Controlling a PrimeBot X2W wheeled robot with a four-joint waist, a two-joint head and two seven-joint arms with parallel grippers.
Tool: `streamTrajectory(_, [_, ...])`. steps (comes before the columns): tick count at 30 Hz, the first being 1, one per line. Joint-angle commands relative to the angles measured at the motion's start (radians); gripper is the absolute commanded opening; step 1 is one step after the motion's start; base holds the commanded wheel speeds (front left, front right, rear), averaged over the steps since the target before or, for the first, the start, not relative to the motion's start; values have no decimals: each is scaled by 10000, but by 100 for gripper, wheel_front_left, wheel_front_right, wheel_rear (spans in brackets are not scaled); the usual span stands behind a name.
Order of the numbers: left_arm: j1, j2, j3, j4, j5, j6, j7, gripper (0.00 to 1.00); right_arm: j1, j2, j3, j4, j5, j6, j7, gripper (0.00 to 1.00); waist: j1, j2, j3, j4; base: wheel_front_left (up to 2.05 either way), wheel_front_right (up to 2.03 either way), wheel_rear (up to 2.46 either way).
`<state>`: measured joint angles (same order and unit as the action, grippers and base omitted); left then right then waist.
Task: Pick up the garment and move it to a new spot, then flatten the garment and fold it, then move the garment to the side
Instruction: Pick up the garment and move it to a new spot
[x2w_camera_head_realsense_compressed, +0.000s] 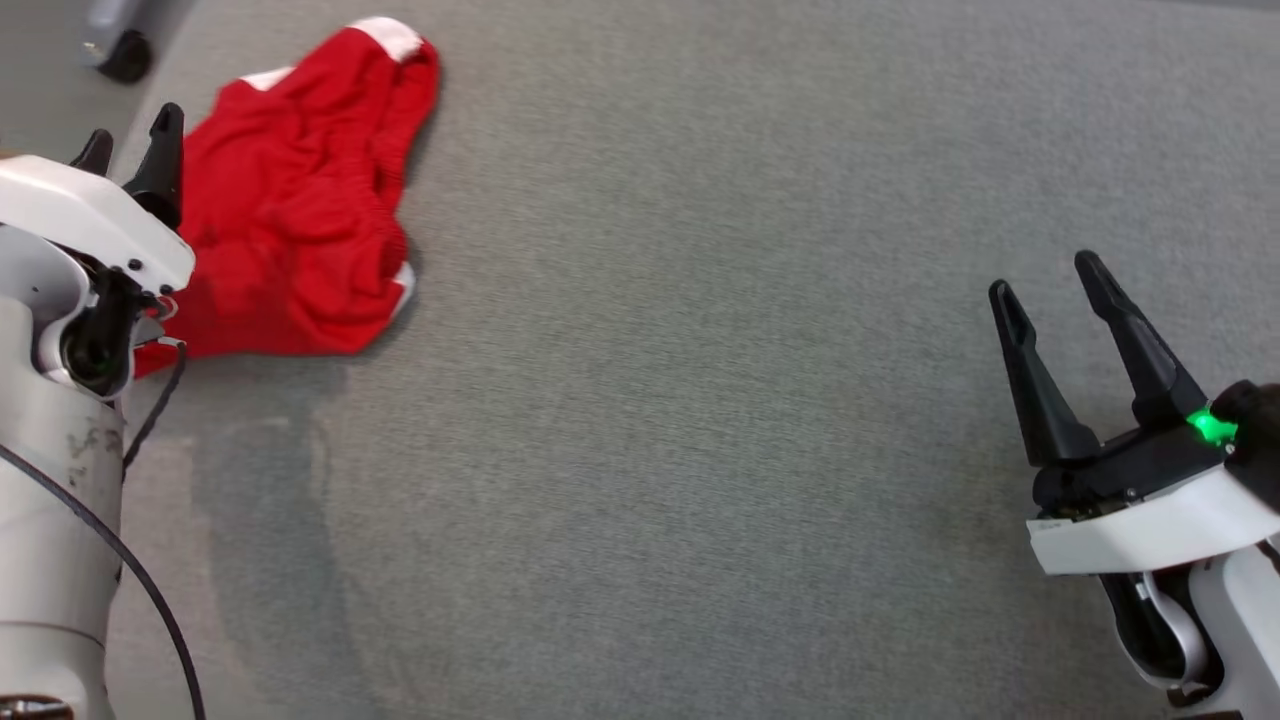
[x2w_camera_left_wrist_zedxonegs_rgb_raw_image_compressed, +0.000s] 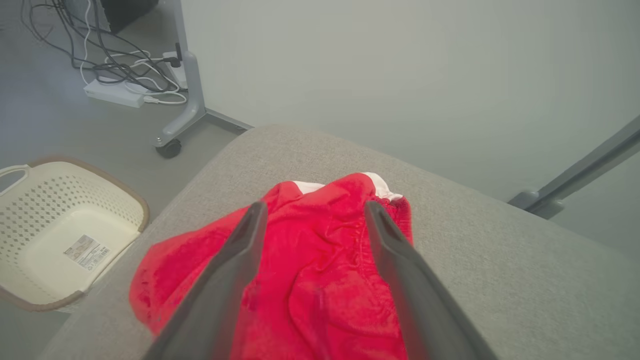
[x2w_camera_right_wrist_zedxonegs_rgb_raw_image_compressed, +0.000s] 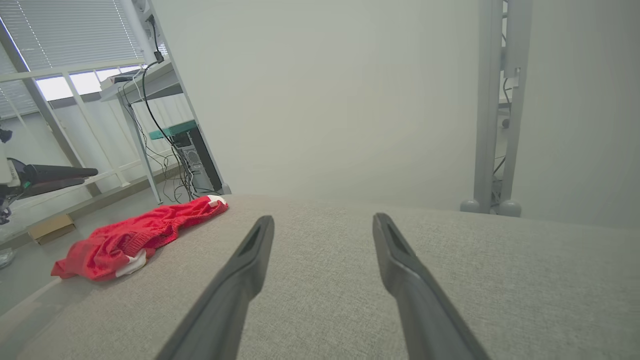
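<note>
Garment (x2w_camera_head_realsense_compressed: 290, 200), red with white trim, crumpled in a heap at upper left of the head view. It lies on the grey fabric counter (x2w_camera_head_realsense_compressed: 700, 400), close to its left edge and far corner. At the left edge of that frame, the left gripper (x2w_camera_head_realsense_compressed: 132, 135) sits just beside the garment, fingers spread, holding nothing. In the left wrist view its two fingers frame the red cloth; contact cannot be told. At lower right of the head view, the right gripper (x2w_camera_head_realsense_compressed: 1043, 275) is well apart from the garment, fingers spread and empty, over bare counter. Cream perforated basket (x2w_camera_left_wrist_zedxonegs_rgb_raw_image_compressed: 50, 200) on the floor at lower left of the left wrist view, beside the counter. Cables and a white power strip (x2w_camera_left_wrist_zedxonegs_rgb_raw_image_compressed: 115, 92) on the floor at upper left, next to a wheeled grey stand leg (x2w_camera_left_wrist_zedxonegs_rgb_raw_image_compressed: 172, 135).
</note>
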<state>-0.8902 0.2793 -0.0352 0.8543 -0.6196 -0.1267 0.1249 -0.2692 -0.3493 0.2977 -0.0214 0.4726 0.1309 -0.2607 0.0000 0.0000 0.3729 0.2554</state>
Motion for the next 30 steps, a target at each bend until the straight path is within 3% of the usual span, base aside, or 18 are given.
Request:
streamTrajectory(1, [-289, 123, 12, 330, -156, -45, 177, 100, -206, -60, -15, -69, 29, 2, -60, 100, 0, 0, 536, -591, 0, 0, 0])
streamTrajectory(8, [-968, 635, -11, 2028, -502, 27, 1242, 100, -529, -126, 70, -177, 54, 2, -54, 100, 0, 0, 845, -1348, 0, 0, 0])
streamTrajectory(21, [-1138, 467, -325, 3944, -719, 91, 3368, 100, -315, -125, -82, -136, 104, 2, -55, 100, 0, 0, 748, -1625, 0, 0, 0])
streamTrajectory(22, [-1124, 450, -336, 3987, -743, 83, 3487, 96, -304, -112, -83, -129, 103, 1, -55, 100, 0, 0, 738, -1619, 0, 0, 0])
streamTrajectory(23, [-1128, 447, -345, 4010, -775, 92, 3550, 82, -306, -104, -83, -120, 104, 2, -55, 100, 0, 0, 735, -1612, 0, 0, 0])
streamTrajectory(24, [-1128, 447, -345, 4010, -775, 92, 3550, 82, -306, -104, -83, -120, 104, 2, -55, 100, 0, 0, 735, -1612, 0, 0, 0])
streamTrajectory(26, [-1157, 459, -405, 4031, -761, 64, 3534, 11, -300, -130, -79, -122, 114, 1, -55, 100, 0, 0, 740, -1598, 0, 0, 0])
streamTrajectory(27, [-1168, 459, -408, 4024, -781, 52, 3486, 0, -298, -150, -85, -119, 120, 2, -55, 100, 0, 0, 742, -1597, 0, 0, 0])
streamTrajectory(30, [-1178, 431, -439, 4000, -806, 37, 3449, 0, -303, -171, -101, -112, 126, 2, -55, 100, 0, 0, 740, -1589, 0, 0, 0])
